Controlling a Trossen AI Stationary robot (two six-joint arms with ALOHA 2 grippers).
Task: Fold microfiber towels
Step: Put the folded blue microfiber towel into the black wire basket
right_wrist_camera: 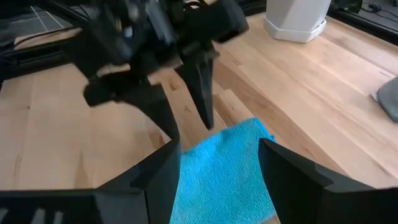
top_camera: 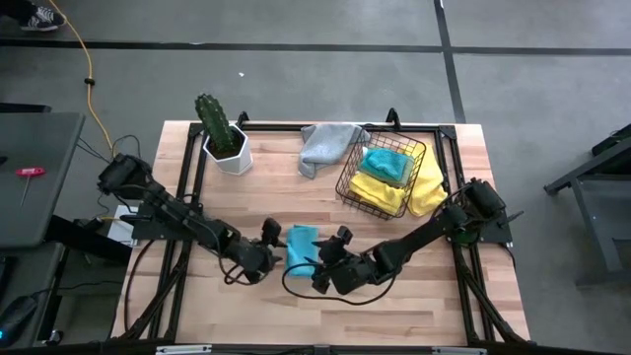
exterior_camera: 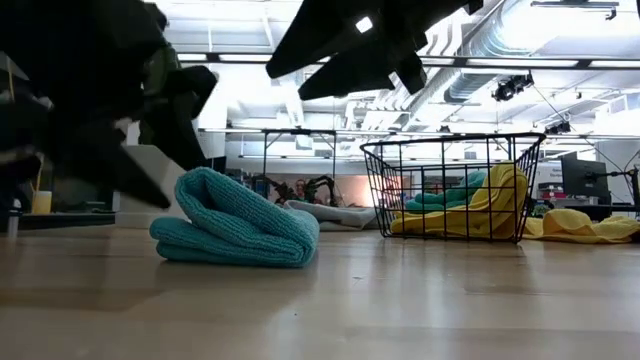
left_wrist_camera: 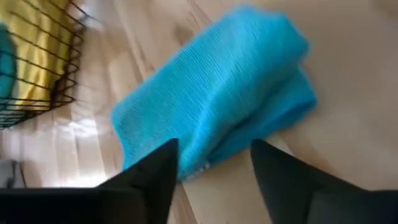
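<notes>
A teal towel (top_camera: 301,248) lies folded in several layers on the wooden table near its front middle; it also shows in the low view as a rounded bundle (exterior_camera: 240,222). My left gripper (top_camera: 270,239) stands open just left of it, and the towel's edge (left_wrist_camera: 211,149) shows between its fingertips. My right gripper (top_camera: 332,248) stands open just right of the towel, its fingers on either side of the towel's near end (right_wrist_camera: 217,174). In the low view my right gripper hangs above the towel, clear of it, and my left one is lower, at the towel's left.
A black wire basket (top_camera: 347,183) at the back right holds a teal towel (top_camera: 385,164) and a yellow towel (top_camera: 426,189), which spills over its right side. A grey towel (top_camera: 325,146) lies beside the basket. A potted cactus (top_camera: 223,136) stands at the back left.
</notes>
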